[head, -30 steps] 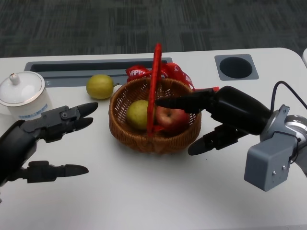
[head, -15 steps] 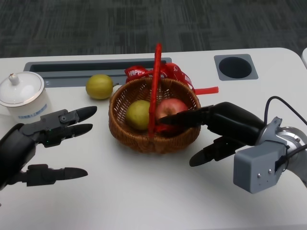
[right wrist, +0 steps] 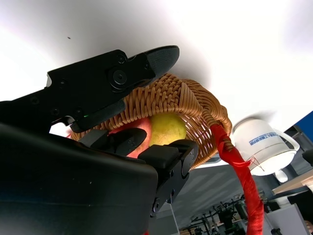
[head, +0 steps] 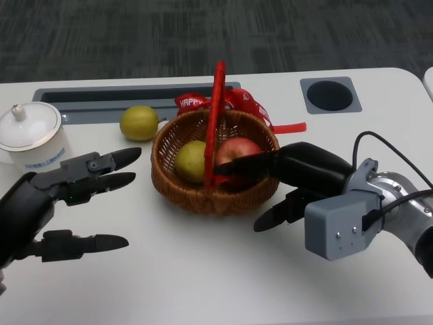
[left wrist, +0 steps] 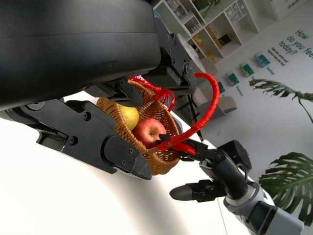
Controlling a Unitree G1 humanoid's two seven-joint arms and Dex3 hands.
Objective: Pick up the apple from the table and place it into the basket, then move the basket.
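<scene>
The wicker basket [head: 203, 196] with an upright red handle [head: 215, 115] stands mid-table. In it lie the red apple [head: 238, 150] and a yellow-green fruit [head: 190, 161]. My right hand [head: 308, 169] reaches in from the right. Its upper fingers [head: 247, 164] pass over the rim, and their tips touch the apple's near side by the handle's foot. Its thumb [head: 274, 211] hangs outside the basket wall, a little apart from it. The left wrist view shows the same apple [left wrist: 149, 131] and hand [left wrist: 215, 171]. My left hand [head: 54, 203] hovers open left of the basket, holding nothing.
A second yellow-green fruit [head: 139, 122] lies behind the basket's left side. A white lidded cup [head: 30, 135] stands at the far left. Red ribbon [head: 237, 101] trails behind the basket. A grey slot [head: 101, 95] and a round hole [head: 331, 95] are set in the table's far part.
My right hand has sunk lower, its fingers sliding off the apple's top to its near side. The apple stays in the basket. My left hand barely moved.
</scene>
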